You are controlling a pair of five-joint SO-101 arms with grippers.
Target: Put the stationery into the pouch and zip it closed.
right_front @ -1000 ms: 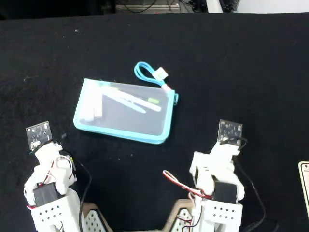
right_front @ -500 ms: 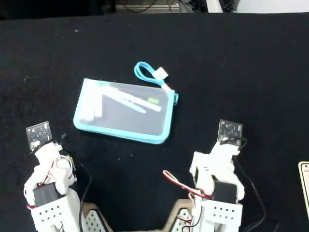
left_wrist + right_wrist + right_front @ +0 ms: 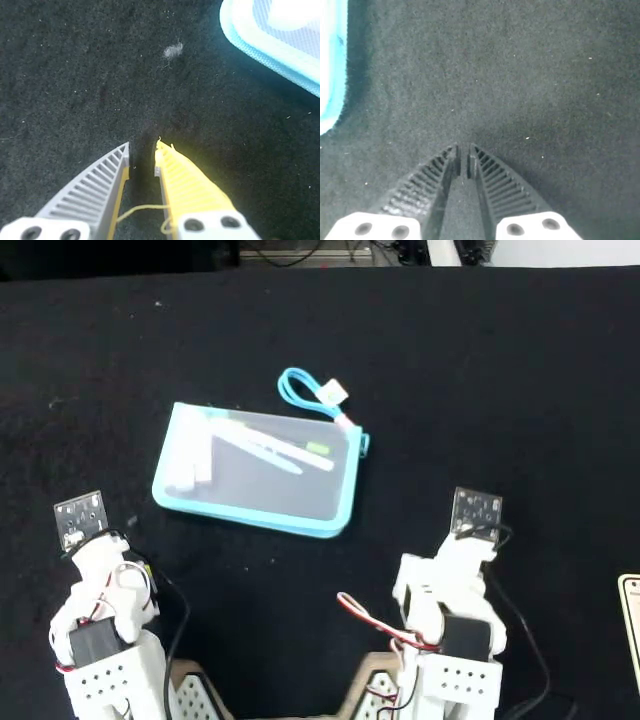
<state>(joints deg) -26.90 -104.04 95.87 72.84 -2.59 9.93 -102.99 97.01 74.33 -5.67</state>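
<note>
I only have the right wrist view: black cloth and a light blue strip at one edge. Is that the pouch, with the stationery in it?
Observer: Yes. In the high view the pouch holds pens, seen through its clear front.
Operator: Is it zipped?
Observer: I cannot tell; its blue strap lies looped on the cloth by the far corner.
Operator: And the other arm?
Observer: The left tool hangs over bare cloth, apart from the pouch.
</note>
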